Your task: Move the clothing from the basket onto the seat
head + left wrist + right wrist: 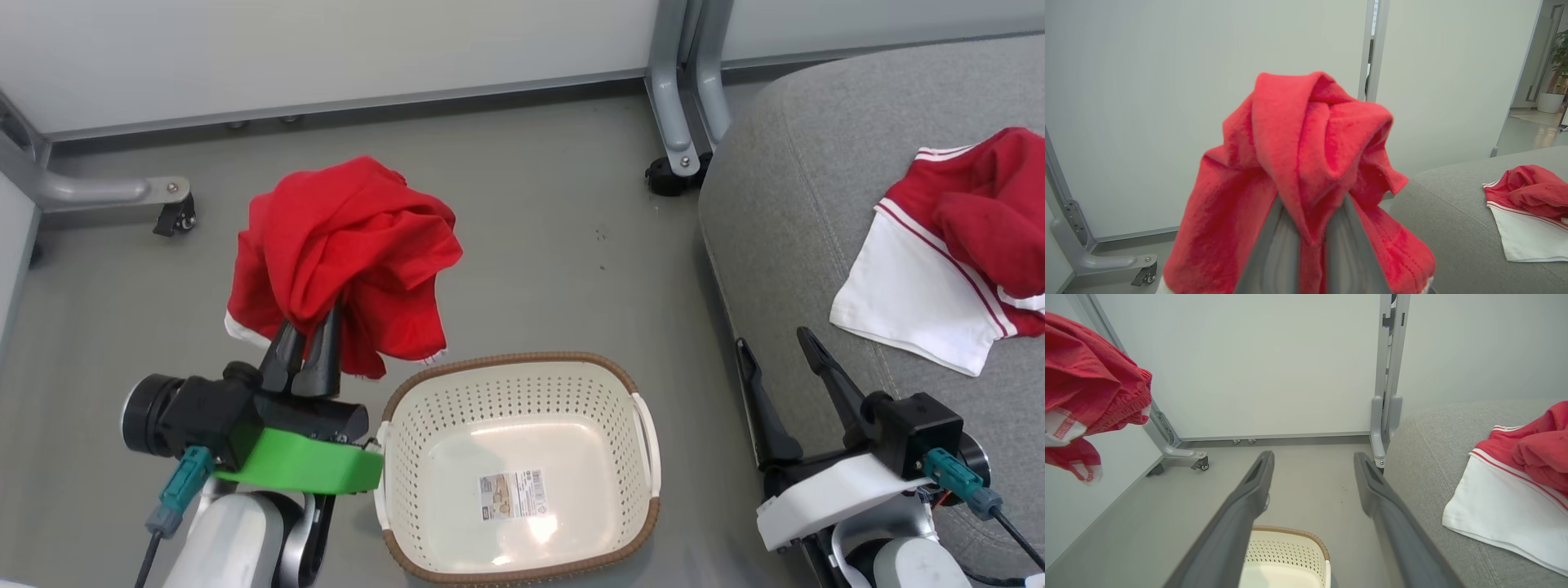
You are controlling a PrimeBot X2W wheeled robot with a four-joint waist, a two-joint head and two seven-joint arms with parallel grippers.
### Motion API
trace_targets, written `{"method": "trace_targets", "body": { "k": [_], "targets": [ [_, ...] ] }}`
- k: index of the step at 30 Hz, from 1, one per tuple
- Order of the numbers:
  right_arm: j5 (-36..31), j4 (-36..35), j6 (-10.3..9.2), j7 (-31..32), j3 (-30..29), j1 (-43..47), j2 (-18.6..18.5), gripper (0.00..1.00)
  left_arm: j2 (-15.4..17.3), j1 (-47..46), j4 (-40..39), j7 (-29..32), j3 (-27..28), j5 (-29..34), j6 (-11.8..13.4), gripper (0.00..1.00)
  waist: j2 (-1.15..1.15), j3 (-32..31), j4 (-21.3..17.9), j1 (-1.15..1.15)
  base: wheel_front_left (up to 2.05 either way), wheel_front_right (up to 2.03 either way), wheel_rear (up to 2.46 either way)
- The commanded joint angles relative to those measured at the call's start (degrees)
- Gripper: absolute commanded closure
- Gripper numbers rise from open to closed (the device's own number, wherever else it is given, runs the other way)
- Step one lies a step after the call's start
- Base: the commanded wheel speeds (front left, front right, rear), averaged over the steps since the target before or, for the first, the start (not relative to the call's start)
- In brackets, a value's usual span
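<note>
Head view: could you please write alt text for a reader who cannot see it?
The left hand is shut on a bunched red garment, held above the grey floor beside the empty cream basket. At right, a second red and white garment lies on the grey seat, and the right hand is open near the seat's edge.

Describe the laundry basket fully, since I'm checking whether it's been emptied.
The laundry basket is cream-white perforated plastic, rounded-rectangular, with a brown braided rim and white side handles. It stands upright on the grey floor, near the grey sofa seat. Inside lies only a printed sticker, flat on the glossy bottom.
</note>
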Motion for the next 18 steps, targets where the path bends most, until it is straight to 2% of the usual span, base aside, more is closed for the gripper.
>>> {"method": "trace_targets", "body": {
  "k": [1,18],
  "targets": [
    [-0.3,-0.5,0.00,0.4,0.0,1.2,-0.1,0.00,0.6,1.7,-0.9,0.0,0.0,0.3,0.0,1.00,0.00,-2.6,0.7,0.01,0.00,0.00,0.00],
    [1.1,-2.3,0.00,3.5,1.2,6.5,-0.1,0.00,1.1,11.2,-7.2,2.2,-2.3,-0.6,2.1,1.00,0.00,-7.9,0.4,0.01,0.00,0.00,0.00]
  ]
}}
